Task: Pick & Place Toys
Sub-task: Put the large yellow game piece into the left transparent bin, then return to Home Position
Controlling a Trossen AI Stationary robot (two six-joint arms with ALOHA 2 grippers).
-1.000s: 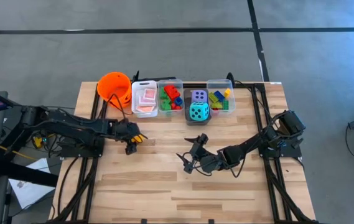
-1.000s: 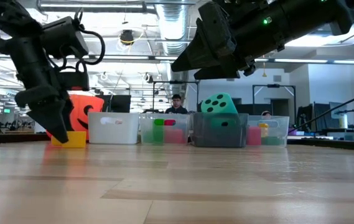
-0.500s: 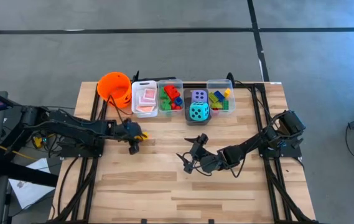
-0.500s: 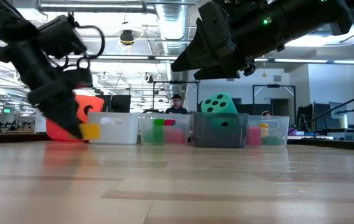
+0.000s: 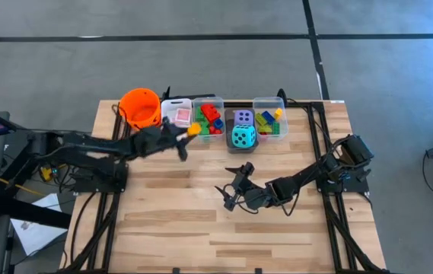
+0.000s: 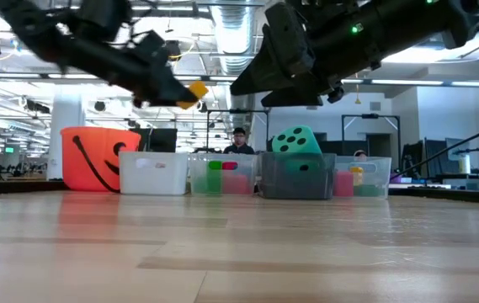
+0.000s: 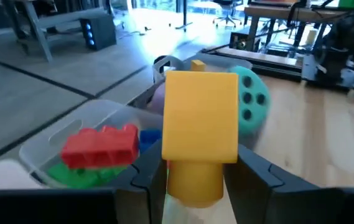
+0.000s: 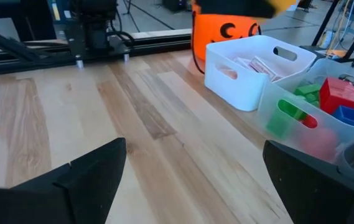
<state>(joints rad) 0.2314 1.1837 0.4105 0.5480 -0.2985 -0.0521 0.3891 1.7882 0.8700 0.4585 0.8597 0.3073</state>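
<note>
My left gripper (image 5: pixel 186 135) is shut on a yellow brick (image 5: pixel 193 130), high above the near rim of the clear bin of red and green bricks (image 5: pixel 208 119); the brick also shows in the low view (image 6: pixel 195 91) and the left wrist view (image 7: pixel 200 121). My right gripper (image 5: pixel 230 196) hangs open and empty over the middle of the table, its fingers wide apart (image 8: pixel 195 180). A teal die (image 5: pixel 243 137) and a purple die (image 5: pixel 243 117) sit in a dark bin. Pink-white cards (image 5: pixel 179 120) lie in a white bin. My left gripper pinches the yellow brick by two opposite sides (image 7: pixel 172 163) between its two fingers (image 7: pixel 147 179), at the brick's end nearest the gripper. The fingers come slanting from the table's left. The brick sticks out past the fingertips, lifted clear of the table and the bins.
An orange bucket (image 5: pixel 141 107) stands at the far left of the bin row, and a clear bin of mixed bricks (image 5: pixel 269 118) at its right end. Bare wood lies between the bins and the near edge. People show in the room beyond (image 6: pixel 238 139).
My left gripper has risen from the table with the yellow brick and gone toward the far edge and the right, from beside the orange bucket to above the bins. The brick, at table height a second ago, now hangs lifted clear.
</note>
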